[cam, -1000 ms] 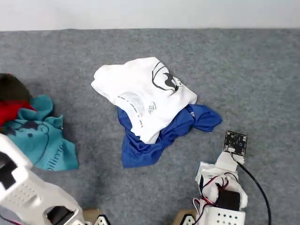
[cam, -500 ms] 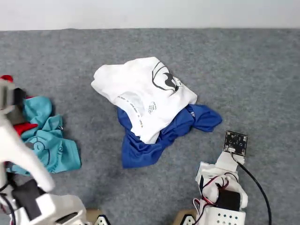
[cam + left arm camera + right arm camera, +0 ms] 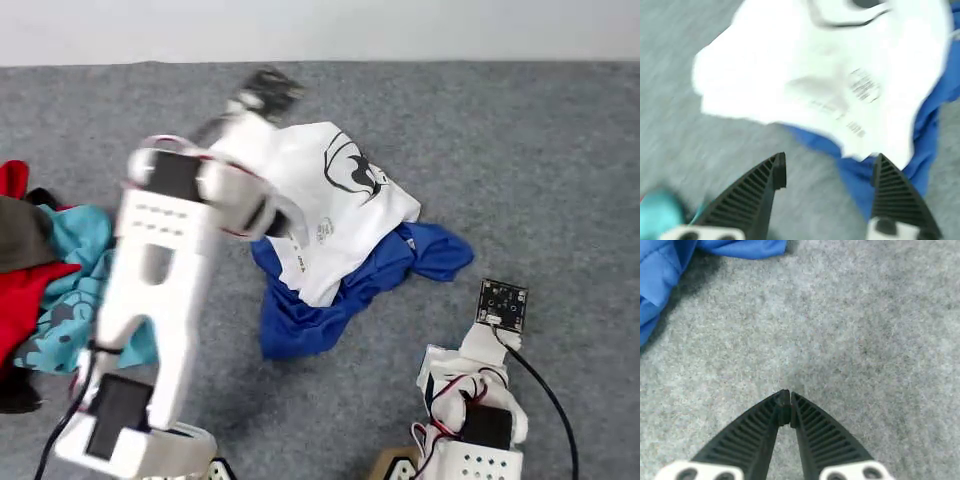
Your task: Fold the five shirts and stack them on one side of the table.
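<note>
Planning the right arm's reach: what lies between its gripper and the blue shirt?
Bare grey table cover, in the right wrist view; nothing sits between the right gripper and the blue shirt.

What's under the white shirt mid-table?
A blue shirt sticks out from beneath the white shirt at its near edge and one side. The rest of it is covered, as is anything else beneath.
</note>
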{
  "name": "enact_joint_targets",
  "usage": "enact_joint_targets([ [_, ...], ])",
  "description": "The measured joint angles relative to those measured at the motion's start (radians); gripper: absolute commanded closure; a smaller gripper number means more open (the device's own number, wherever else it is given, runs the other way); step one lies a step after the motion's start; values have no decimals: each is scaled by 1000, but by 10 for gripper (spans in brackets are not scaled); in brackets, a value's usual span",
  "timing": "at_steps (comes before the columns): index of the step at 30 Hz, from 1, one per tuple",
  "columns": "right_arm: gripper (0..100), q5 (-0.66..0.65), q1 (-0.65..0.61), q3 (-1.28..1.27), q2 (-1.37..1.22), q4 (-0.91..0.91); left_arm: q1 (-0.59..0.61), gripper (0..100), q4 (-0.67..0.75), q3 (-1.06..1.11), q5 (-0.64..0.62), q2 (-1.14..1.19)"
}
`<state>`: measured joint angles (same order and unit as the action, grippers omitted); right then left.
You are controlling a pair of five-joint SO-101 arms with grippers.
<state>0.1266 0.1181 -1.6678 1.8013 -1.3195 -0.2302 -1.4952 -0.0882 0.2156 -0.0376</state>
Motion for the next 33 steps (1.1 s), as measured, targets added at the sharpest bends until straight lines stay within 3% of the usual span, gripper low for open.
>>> enact_joint_targets([
  [4,990,0,0,0,0,0,-92,725,83,0,-37,126],
  [12,990,0,0,0,0,0,-147,736,161,8,-49,396],
  [14,990,0,0,0,0,0,-164,789,167,8,-51,443],
  [18,990,0,0,0,0,0,-176,990,169,8,-54,474],
  [20,990,0,0,0,0,0,-175,987,169,-15,-54,474],
  [26,990,0,0,0,0,0,-120,996,15,-164,-51,437],
  [33,990,0,0,0,0,0,32,996,-135,-307,-51,190],
])
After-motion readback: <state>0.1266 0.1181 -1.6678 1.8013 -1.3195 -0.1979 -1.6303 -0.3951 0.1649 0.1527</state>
